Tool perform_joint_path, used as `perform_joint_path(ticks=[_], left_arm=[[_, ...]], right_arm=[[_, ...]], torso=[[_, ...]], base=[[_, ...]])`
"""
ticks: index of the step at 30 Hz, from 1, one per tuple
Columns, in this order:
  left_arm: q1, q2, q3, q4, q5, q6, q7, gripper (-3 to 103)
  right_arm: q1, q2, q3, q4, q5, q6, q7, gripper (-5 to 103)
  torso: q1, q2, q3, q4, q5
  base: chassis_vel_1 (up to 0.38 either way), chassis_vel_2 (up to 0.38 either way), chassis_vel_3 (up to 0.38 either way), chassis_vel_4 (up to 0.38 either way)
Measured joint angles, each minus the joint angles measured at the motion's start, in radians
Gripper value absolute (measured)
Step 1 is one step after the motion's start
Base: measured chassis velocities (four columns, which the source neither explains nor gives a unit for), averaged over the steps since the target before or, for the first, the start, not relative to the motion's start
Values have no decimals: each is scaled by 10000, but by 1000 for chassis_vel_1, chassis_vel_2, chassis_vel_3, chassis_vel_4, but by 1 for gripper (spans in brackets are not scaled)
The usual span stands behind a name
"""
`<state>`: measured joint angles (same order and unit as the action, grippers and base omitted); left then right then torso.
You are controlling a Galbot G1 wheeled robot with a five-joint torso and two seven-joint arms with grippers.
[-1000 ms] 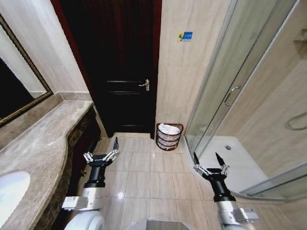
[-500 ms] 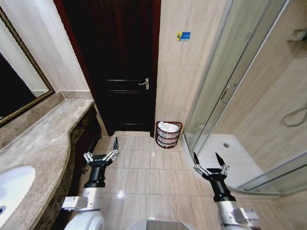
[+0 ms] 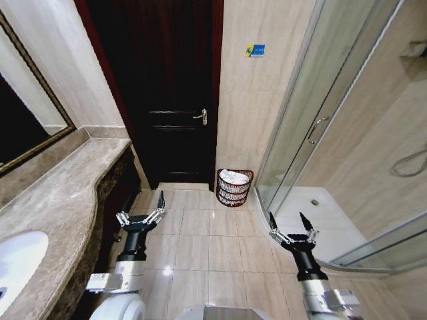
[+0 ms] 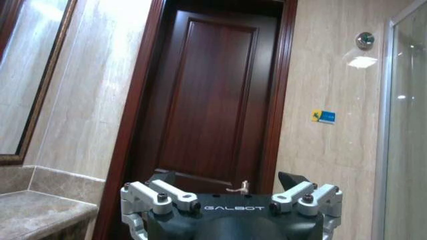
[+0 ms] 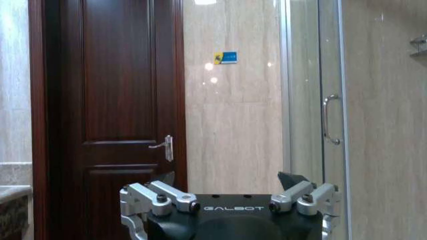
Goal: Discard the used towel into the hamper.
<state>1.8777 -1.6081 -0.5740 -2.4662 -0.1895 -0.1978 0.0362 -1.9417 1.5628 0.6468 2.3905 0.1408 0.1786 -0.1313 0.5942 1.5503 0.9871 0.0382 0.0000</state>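
Both grippers, left (image 3: 151, 212) and right (image 3: 291, 227), gaped empty; hamper (image 3: 235, 189) at twelve o'clock held towel (image 3: 233, 176). Discard looked complete.

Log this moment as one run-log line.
left tool: open, empty, over floor | right tool: open, empty, over floor | towel: in hamper | hamper: by door

Head view high, looking down the bathroom, both wrist views low, level, sharing the door (image 3: 175, 93).
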Motion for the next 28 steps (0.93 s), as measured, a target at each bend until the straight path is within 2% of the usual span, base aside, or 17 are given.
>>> perform_joint_path(ticks=[28], left_arm=[[0, 0, 0, 0, 0, 0, 0, 100]], right_arm=[[0, 0, 0, 0, 0, 0, 0, 100]], torso=[[0, 0, 0, 0, 0]], base=[[0, 0, 0, 0]])
